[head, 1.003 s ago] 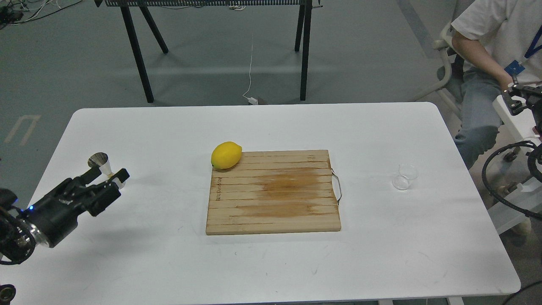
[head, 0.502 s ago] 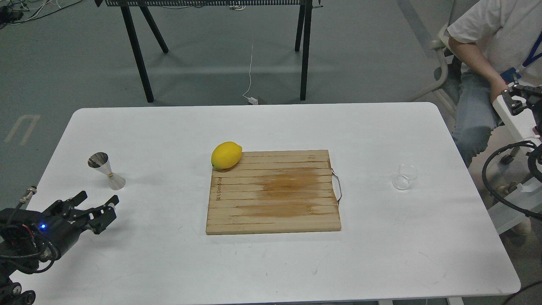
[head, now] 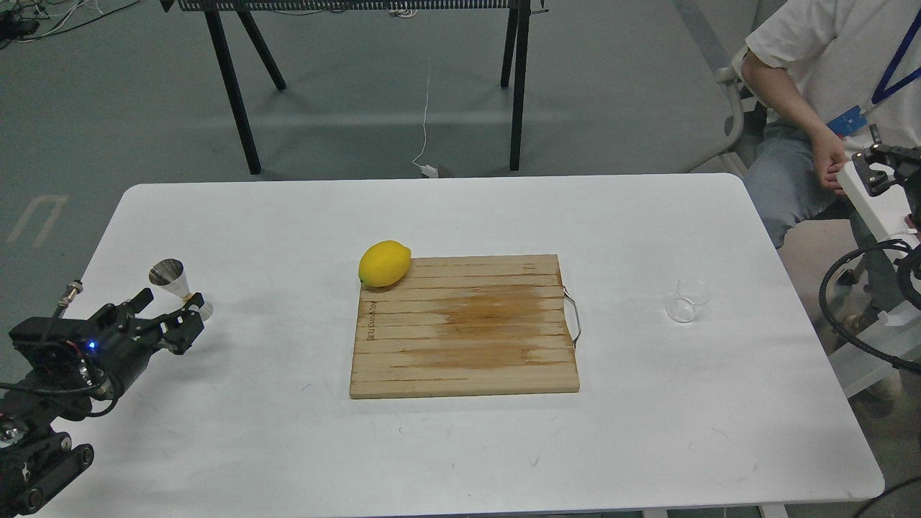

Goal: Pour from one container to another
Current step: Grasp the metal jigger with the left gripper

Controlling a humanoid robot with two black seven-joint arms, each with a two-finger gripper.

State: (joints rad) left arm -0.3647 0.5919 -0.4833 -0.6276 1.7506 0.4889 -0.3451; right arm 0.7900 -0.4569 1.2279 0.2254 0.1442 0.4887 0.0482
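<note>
The steel hourglass jigger (head: pixel 170 274) stands near the table's left edge, leaning slightly in the view. My left gripper (head: pixel 171 302) is open just in front of it. One fingertip (head: pixel 193 311) overlaps the jigger's lower cone, and I cannot tell whether it touches. The small clear glass cup (head: pixel 688 301) stands alone on the right side of the table, right of the board. My right gripper (head: pixel 875 171) shows small and dark at the right edge, off the table and far from the cup. Its fingers cannot be told apart.
A wooden cutting board (head: pixel 465 327) with a wire handle lies mid-table, and a lemon (head: pixel 384 263) rests at its far left corner. A seated person (head: pixel 827 86) is beyond the table's far right corner. Black cables (head: pixel 860 302) loop at the right edge.
My left gripper came down toward the jigger, staying open. The seated person shifted. The cup and jigger stayed put.
</note>
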